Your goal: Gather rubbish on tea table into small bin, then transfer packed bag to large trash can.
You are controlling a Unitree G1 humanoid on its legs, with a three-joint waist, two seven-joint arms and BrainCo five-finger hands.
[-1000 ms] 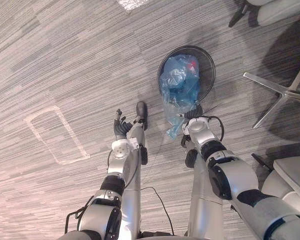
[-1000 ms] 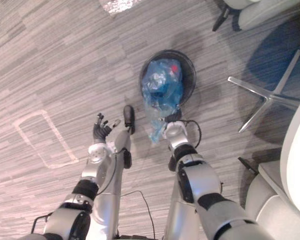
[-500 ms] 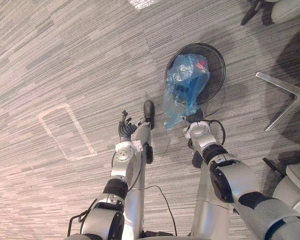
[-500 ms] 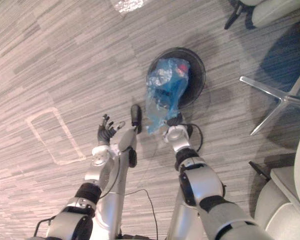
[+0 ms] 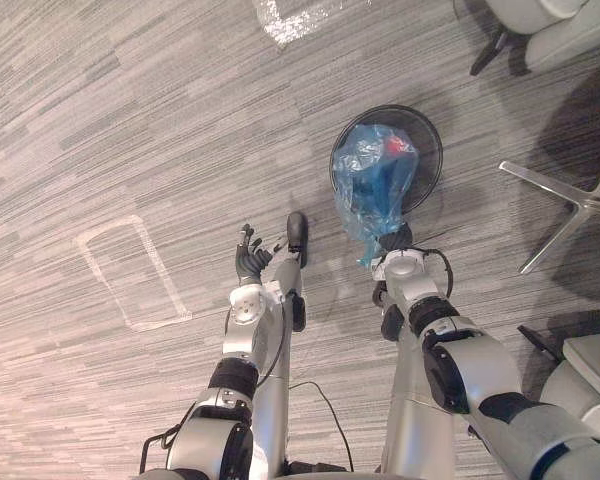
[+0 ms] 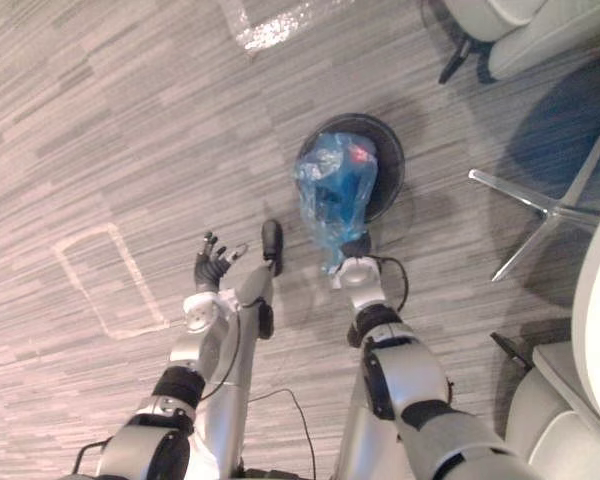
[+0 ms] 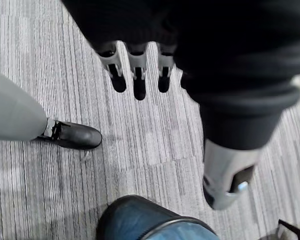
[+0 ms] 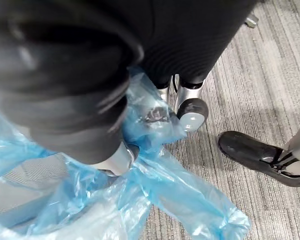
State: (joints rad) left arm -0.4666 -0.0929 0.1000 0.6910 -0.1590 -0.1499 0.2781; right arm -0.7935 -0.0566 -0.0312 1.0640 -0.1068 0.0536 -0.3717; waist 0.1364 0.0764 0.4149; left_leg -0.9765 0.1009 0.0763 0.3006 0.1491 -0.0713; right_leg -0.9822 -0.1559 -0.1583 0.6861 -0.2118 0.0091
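Observation:
A blue plastic bag (image 5: 375, 185) stuffed with rubbish stands half out of the small black mesh bin (image 5: 427, 135) on the carpet. My right hand (image 5: 393, 241) is shut on the bag's twisted neck just in front of the bin. In the right wrist view its fingers (image 8: 190, 107) are curled round a bunch of the blue film (image 8: 155, 185), whose loose end trails down to the floor. My left hand (image 5: 248, 262) hovers open and empty to the left of the bin, with its straight fingers (image 7: 137, 75) over bare carpet.
A table's silver star base (image 5: 570, 200) lies right of the bin. A grey chair (image 5: 540, 20) stands at the far right, a pale seat (image 5: 592, 360) at the near right. A taped rectangle (image 5: 130, 270) marks the carpet on the left.
My right hand has curled shut on the bag's neck and drawn it up, so the bag stands taller over the bin. The camera has shifted. The left hand stays open.

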